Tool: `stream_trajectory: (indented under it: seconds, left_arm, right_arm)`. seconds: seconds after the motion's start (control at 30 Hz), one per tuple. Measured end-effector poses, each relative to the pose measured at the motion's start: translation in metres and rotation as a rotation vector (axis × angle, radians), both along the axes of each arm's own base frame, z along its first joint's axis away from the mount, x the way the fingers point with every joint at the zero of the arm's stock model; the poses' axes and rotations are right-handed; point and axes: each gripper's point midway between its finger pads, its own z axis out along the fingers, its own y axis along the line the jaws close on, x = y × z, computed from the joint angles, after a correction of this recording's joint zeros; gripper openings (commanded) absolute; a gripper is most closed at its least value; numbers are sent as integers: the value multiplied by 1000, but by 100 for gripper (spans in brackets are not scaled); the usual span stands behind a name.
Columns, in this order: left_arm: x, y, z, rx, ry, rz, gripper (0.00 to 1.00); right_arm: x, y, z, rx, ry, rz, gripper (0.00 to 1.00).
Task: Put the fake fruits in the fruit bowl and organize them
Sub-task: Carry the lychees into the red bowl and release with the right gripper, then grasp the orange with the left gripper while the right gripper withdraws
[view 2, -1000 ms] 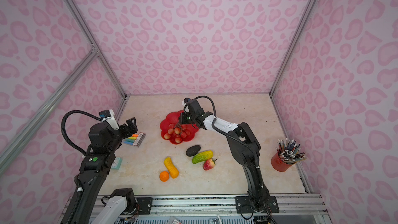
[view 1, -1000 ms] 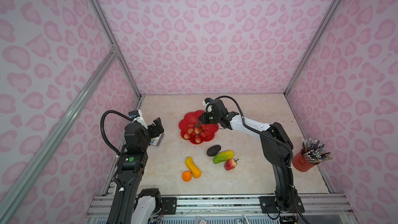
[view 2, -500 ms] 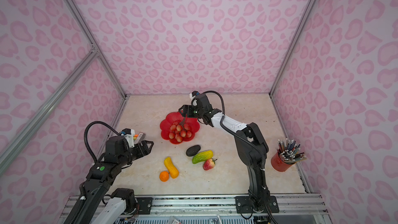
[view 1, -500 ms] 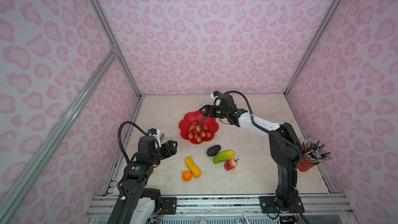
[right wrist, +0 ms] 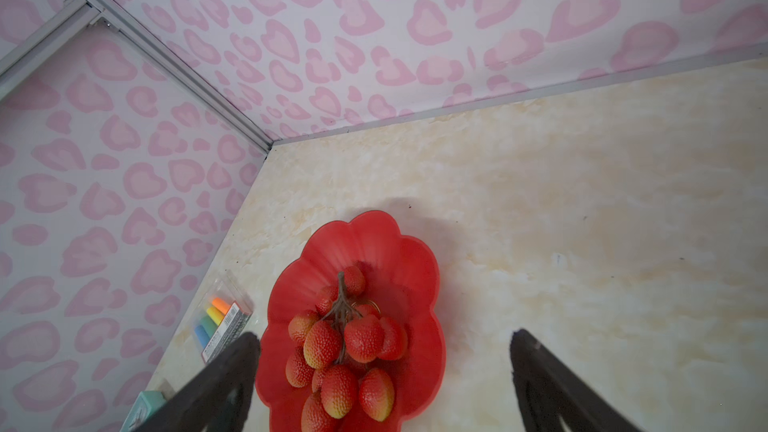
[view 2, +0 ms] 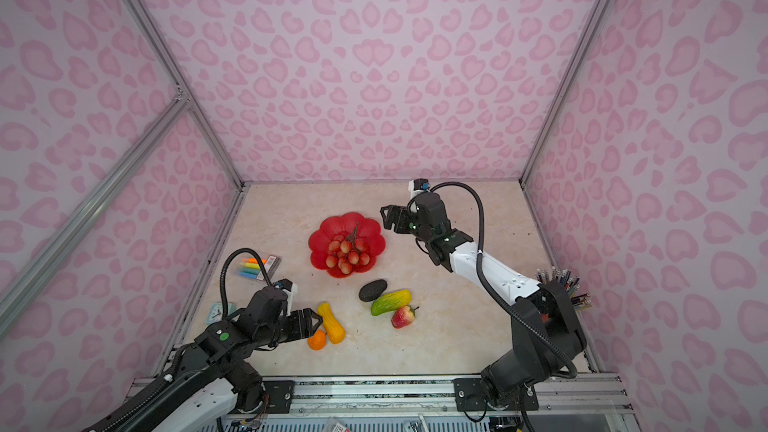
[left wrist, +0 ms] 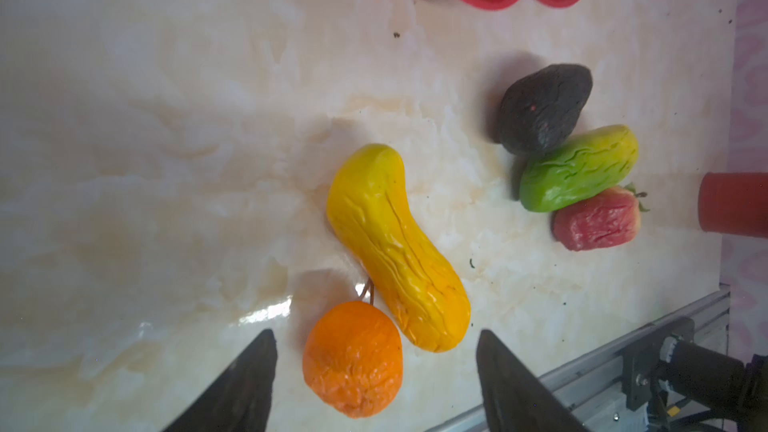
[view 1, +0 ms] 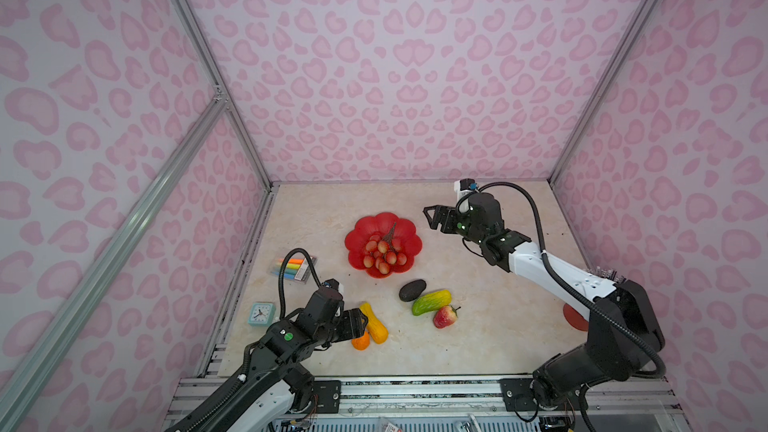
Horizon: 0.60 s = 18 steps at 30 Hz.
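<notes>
Since a second ago the left gripper has been swung away from the marker pack and brought down to the front of the tabletop. Meanwhile the right gripper has been drawn back off the fruit bowl to a spot near its right rim, and the bunch of lychees has been left inside.

The left jaws are seen parted to a middling width. In the left wrist view the orange lies between them, not gripped, and the yellow-orange oblong rests against it. The right jaws are spread wide and nothing is held in them.

One bowl and six fruits are counted. One lychee bunch lies in the bowl, and five fruits lie on the tabletop: one orange, one yellow-orange oblong, one dark avocado, one green-yellow oblong and one red-pink apple. The last three are pressed together in a row.

Print on the marker pack's label is too small to be read.
</notes>
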Motion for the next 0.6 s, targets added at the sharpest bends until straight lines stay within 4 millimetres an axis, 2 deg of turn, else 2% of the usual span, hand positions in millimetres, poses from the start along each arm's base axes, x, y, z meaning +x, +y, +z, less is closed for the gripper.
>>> stream_trajectory:
  seconds: [0.13, 0.43, 0.5, 0.6]
  left_arm:
    - [-15, -7, -17, 43, 58, -55, 76]
    - [-24, -11, -41, 93, 105, -90, 57]
    - [-23, -11, -44, 95, 104, -90, 56]
    - [-22, -12, -45, 85, 92, -86, 47]
  right_arm:
    - [-10, -14, 2, -11, -13, -30, 94]
    - [-15, -40, -5, -41, -4, -101, 94]
    - [-15, -44, -7, -43, 0, -109, 94]
    - [-16, -49, -8, -46, 5, -120, 94]
